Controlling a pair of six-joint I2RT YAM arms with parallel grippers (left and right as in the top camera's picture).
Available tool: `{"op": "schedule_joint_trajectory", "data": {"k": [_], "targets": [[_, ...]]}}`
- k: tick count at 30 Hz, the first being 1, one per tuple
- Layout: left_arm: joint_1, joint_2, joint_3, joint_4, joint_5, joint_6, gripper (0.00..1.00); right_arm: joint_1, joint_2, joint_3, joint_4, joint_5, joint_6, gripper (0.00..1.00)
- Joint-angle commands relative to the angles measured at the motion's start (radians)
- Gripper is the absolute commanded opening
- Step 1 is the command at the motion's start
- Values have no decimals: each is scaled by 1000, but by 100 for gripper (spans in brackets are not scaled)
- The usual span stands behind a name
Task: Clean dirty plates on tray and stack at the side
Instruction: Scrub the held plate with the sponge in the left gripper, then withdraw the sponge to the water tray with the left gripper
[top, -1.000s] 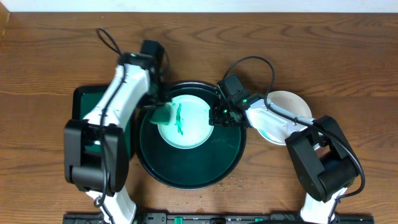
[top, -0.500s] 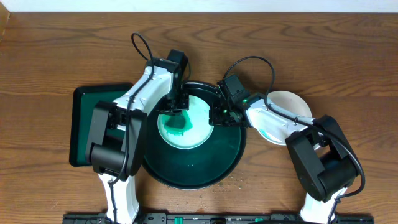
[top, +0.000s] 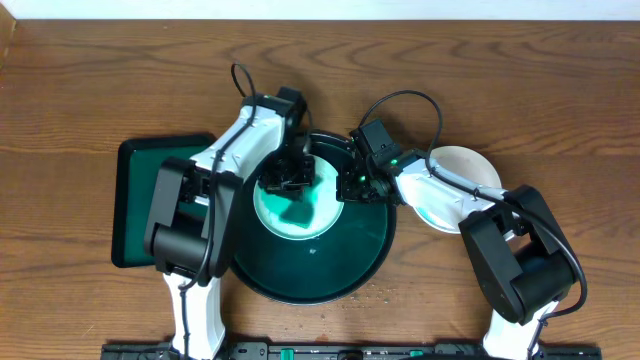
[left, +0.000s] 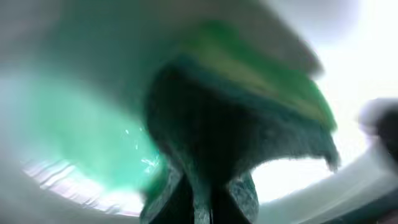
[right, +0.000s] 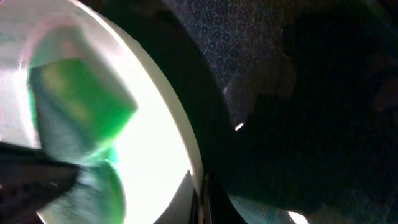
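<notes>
One dirty plate (top: 300, 222), white, lies in the round black-green tray (top: 310, 275). My left gripper (top: 285, 180) is over the plate's middle, shut on a green sponge (left: 249, 81) that presses on the plate (left: 74, 124). My right gripper (top: 348, 186) is shut on the plate's right rim (right: 194, 162); the sponge also shows in the right wrist view (right: 81, 106). The green streaks are hidden by the sponge and arm. A white plate (top: 462, 163) lies on the wood tabletop at the right, partly under my right arm.
A smaller rectangular dark green tray (top: 135, 200) lies left of the round tray. The round tray's dark floor (right: 298, 93) fills the right half of the right wrist view. Cables loop above both arms.
My left gripper swung right with the sponge, from the plate's left edge onto its middle and near part. The green streak seen earlier no longer shows. My right arm has not moved.
</notes>
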Motion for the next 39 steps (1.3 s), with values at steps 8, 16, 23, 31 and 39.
{"op": "schedule_joint_trajectory", "data": {"k": [8, 16, 23, 31, 39], "targets": [[27, 34, -13, 35, -420, -196, 7, 0, 31, -5, -8, -13, 10, 1], [-11, 34, -13, 201, 158, 106, 7, 0, 31, -5, -8, -13, 6, 1], [-14, 31, -13, 211, 306, 245, 7, -3, 31, -5, -10, -14, 6, 1], [121, -11, 108, 150, 55, 116, 7, -3, 31, -5, -10, -25, -5, 1], [285, -95, 303, -10, -171, 55, 7, -3, 31, -4, -22, -25, -4, 1]]}}
